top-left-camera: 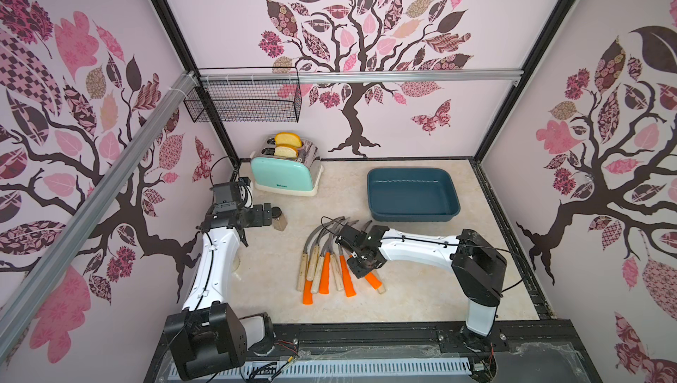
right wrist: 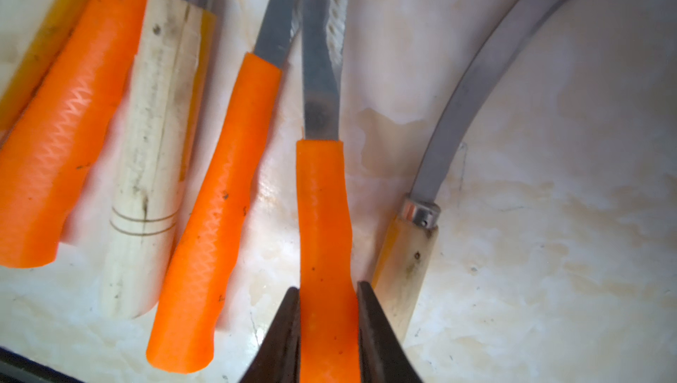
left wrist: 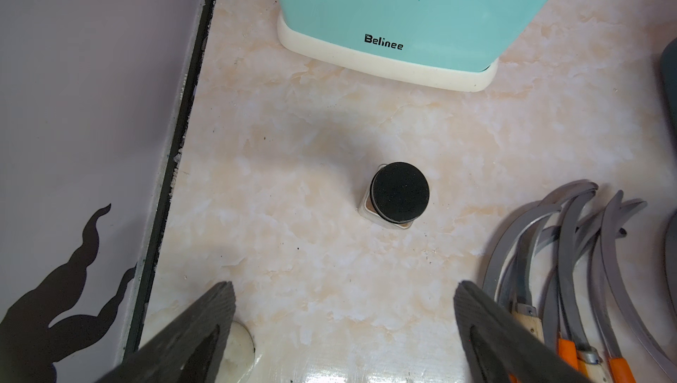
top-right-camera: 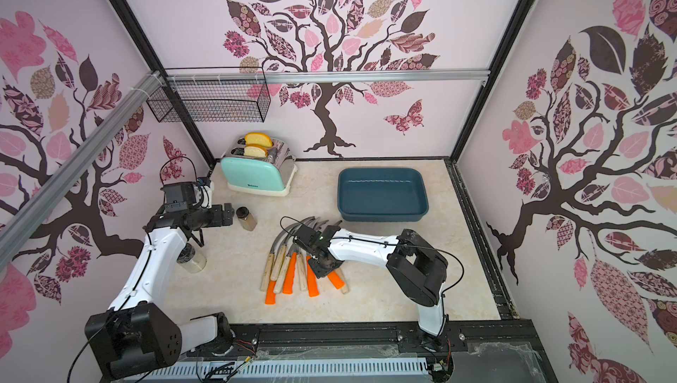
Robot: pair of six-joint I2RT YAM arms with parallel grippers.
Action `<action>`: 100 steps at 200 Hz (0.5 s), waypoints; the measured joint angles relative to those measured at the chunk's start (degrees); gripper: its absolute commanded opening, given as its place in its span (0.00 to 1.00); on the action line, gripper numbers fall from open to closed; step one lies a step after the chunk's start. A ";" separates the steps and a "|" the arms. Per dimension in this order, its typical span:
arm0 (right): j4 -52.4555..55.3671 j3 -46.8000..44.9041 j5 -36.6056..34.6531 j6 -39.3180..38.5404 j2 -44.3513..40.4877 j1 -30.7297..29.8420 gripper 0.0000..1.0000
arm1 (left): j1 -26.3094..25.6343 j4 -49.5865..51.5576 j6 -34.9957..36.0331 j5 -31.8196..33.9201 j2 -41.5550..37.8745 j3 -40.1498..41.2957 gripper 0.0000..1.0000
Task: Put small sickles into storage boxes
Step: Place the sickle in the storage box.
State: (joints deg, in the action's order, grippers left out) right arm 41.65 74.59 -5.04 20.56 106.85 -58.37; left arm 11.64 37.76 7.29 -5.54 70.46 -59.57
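Right end effector (right wrist: 328, 288) clamps an orange-handled sickle (right wrist: 322, 198); left end effector (left wrist: 344, 286) stands open.

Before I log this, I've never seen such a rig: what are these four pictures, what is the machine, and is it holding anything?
Two robot arms, left and right, are mounted at the near edge of the table. Two pictures look down from overhead and are nearly identical. The other two come from a camera on each arm's wrist. On the table lie a fan of small sickles, a dark teal tray with nothing in it, a mint toaster and a spice jar. The right end effector is shut on one orange-handled sickle. The left end effector hangs open near the jar, holding nothing.
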 measured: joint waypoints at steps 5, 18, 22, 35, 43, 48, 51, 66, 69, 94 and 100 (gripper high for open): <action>0.20 -0.09 0.07 0.02 -0.11 0.00 0.08 | 0.02 0.00 0.00 0.00 0.00 0.00 0.98; 0.33 -0.28 0.26 0.02 -0.42 0.00 0.07 | 0.00 0.00 0.02 -0.02 0.00 0.00 0.98; 0.35 -0.35 0.33 0.02 -0.55 0.00 0.07 | 0.02 0.00 0.02 -0.04 0.00 0.00 0.98; 0.59 -0.44 0.57 0.04 -1.20 0.00 0.07 | 0.00 0.00 0.00 -0.11 0.00 0.00 0.98; 0.63 -0.42 0.68 0.04 -1.77 0.00 0.08 | 0.02 0.00 0.02 -0.13 0.00 0.00 0.98; 0.66 -0.42 0.76 0.04 -2.21 0.00 0.08 | 0.02 0.00 0.02 -0.13 0.00 0.00 0.98; 0.68 -0.39 0.79 0.04 -2.54 0.00 0.08 | 0.00 0.00 0.00 -0.13 0.00 0.00 0.98; 1.18 0.00 0.87 0.00 -3.72 0.00 0.08 | 0.00 0.00 0.00 -0.15 0.00 0.00 0.98; 1.40 0.20 0.87 0.00 -3.89 0.00 0.08 | 0.00 0.00 0.00 -0.15 0.00 0.00 0.98; 3.06 2.54 0.98 -0.26 -5.07 0.26 0.08 | 0.02 0.00 0.02 -0.15 0.00 0.00 0.98; 3.50 3.21 1.05 -0.44 -5.40 0.48 0.08 | 0.02 0.00 0.02 -0.15 0.00 0.00 0.98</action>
State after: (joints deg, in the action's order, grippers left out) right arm 45.15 77.80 -3.99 20.12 101.45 -57.89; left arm 11.66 37.76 7.31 -5.69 70.46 -59.57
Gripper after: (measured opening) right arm 0.259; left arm 0.978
